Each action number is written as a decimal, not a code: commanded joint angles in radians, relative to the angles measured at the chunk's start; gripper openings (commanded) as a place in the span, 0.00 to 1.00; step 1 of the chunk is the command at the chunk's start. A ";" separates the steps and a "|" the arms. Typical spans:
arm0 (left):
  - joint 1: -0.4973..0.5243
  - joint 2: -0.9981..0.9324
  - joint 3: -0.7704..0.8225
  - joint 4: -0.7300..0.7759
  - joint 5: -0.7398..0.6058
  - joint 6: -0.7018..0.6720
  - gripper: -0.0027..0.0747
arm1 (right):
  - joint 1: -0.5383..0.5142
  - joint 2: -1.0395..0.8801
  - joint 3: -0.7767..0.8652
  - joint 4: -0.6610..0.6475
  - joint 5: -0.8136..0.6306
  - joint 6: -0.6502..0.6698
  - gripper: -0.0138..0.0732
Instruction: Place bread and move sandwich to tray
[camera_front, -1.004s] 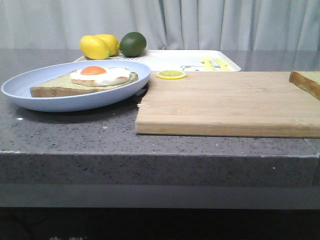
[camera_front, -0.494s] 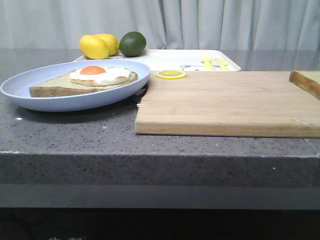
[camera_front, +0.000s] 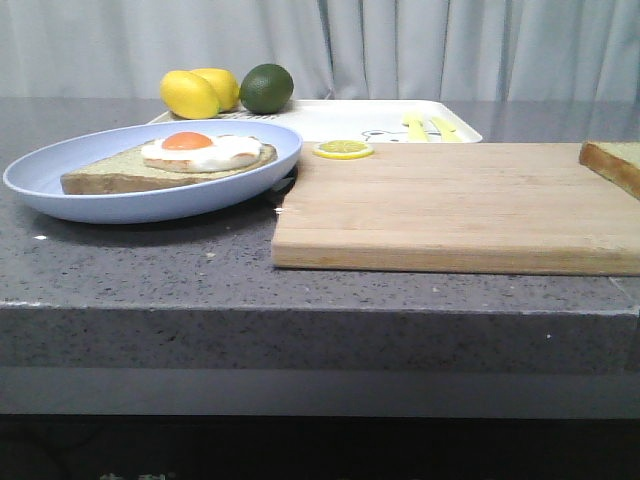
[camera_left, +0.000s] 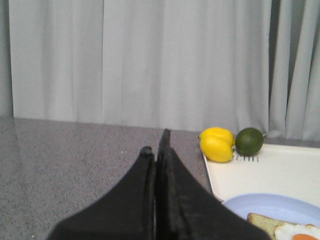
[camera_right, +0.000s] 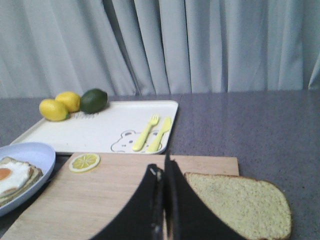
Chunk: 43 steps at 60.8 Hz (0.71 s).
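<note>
Both grippers (camera_left: 156, 150) (camera_right: 162, 170) pressed together, empty; bread (camera_right: 237, 205) flat on cutting board (camera_front: 450, 200), long axis seemingly crosswise.

The plain pale toast slice (camera_front: 612, 164) is cut off by the front view's right edge; the white rectangular tray (camera_front: 330, 118) is partly hidden behind the wooden cutting board (camera_front: 460, 205).

I'm working at a kitchen-style counter: speckled grey stone top (camera_front: 150, 260), wooden cutting board (camera_front: 450, 205), grey curtains (camera_right: 200, 45) behind.
</note>
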 joint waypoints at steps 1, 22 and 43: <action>0.000 0.102 -0.092 0.000 -0.023 -0.009 0.01 | -0.005 0.109 -0.093 -0.003 -0.006 -0.006 0.09; 0.000 0.156 -0.109 -0.009 -0.022 -0.009 0.01 | -0.005 0.192 -0.126 -0.003 -0.025 -0.006 0.27; 0.000 0.156 -0.109 -0.009 -0.026 -0.009 0.81 | -0.005 0.192 -0.126 -0.003 -0.019 -0.006 0.88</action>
